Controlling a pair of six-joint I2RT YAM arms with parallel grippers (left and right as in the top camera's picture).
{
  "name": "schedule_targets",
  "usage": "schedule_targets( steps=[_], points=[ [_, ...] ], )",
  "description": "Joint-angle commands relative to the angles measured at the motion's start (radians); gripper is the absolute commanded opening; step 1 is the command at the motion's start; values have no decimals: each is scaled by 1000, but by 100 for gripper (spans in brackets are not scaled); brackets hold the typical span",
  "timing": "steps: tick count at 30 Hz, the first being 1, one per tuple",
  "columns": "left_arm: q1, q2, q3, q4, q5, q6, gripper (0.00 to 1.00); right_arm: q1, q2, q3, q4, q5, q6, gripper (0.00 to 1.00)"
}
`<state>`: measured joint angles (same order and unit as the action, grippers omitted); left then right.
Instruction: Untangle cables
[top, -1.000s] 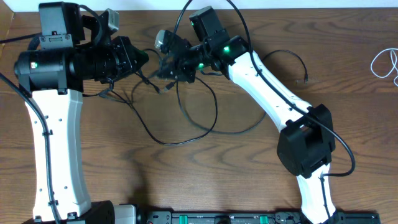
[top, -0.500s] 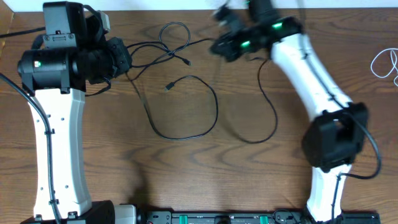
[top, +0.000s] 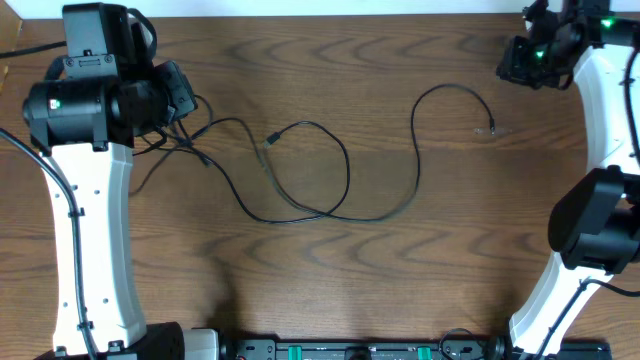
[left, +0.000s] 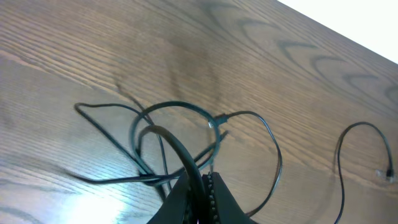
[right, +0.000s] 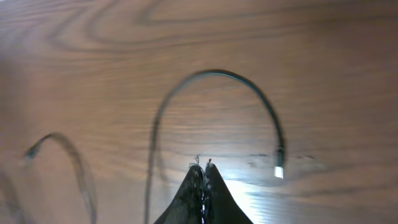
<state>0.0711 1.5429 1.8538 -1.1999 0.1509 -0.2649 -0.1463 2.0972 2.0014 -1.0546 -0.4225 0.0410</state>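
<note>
The black cables (top: 346, 170) are lying flat and spread out on the desk (top: 300, 290), most of them off to the right of the left hand (top: 188, 105). One end of the bunch goes straight into that left hand. Its fingers are pressed together and pinching a black cable, which the left wrist view shows best: the cable arches up off the wood and disappears between the fingertips.

Just right of the left hand a few strands cross over each other, so that bit looks knotted. Past that they open into one big loose loop, with a small plug (top: 271, 140) sitting at the loop's upper left. Further out from the left hand a long strand carries on to the right, climbs into a tall arc and ends in the far plug (top: 491, 129) — well apart from the left hand, lying on bare wood.

The right hand (top: 515, 62) is as far from the left hand as anything here, up at the back right corner of the desk. Its fingers are pressed together too, with nothing between them. From its wrist view the arc and the far plug lie on the desk ahead of it, not touching it.
</note>
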Motion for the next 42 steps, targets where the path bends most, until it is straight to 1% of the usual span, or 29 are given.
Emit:
schedule_targets(
  steps=[1, 3, 6, 7, 9, 10, 12, 15, 17, 20, 24, 27, 31, 33, 37, 39, 42],
  points=[
    [2, -7, 9, -7, 52, -9, 7, 27, -2, -1, -11, -313, -186, 2],
    [2, -7, 9, -8, 93, -1, 7, 50, -2, -1, -12, -350, -201, 7],
    [2, -7, 9, -10, 169, 22, 7, 113, -2, -1, -8, -369, -201, 25],
    [1, -7, 9, -12, 193, 31, 7, 138, -2, -1, -6, -370, -200, 34],
    [1, -7, 9, -15, 221, 34, 7, 189, -2, -1, 0, -371, -200, 46],
    [1, -7, 9, -16, 234, 34, 8, 214, -2, -1, 4, -374, -200, 50],
    [1, -7, 7, -15, 264, 32, 8, 266, -2, -1, 18, -397, -200, 56],
    [1, -7, 2, -16, 276, 32, 8, 336, -2, -1, 57, -463, -188, 58],
    [1, -6, -5, -18, 276, 32, 7, 376, -2, -1, 103, -515, -145, 59],
    [1, -6, -18, -19, 293, 32, 8, 436, -2, -1, 199, -567, -44, 60],
    [1, -3, -31, -19, 317, 32, 7, 515, -2, -1, 341, -556, 85, 61],
    [-5, 1, -31, -22, 317, 32, 7, 581, -2, -1, 414, -446, 190, 64],
    [-19, 2, -31, -22, 317, 32, 8, 675, 0, -1, 468, -266, 265, 69],
    [-23, 2, -31, -22, 317, 32, 8, 719, 1, -1, 475, -164, 305, 74],
    [-25, 2, -31, -23, 317, 32, 7, 783, 11, -1, 500, -94, 307, 74],
    [-25, 2, -31, -25, 317, 32, 7, 807, 18, -1, 500, -22, 329, 73],
    [-25, 2, -31, -30, 317, 32, 7, 830, 37, -1, 498, 91, 375, 69]
  ],
)
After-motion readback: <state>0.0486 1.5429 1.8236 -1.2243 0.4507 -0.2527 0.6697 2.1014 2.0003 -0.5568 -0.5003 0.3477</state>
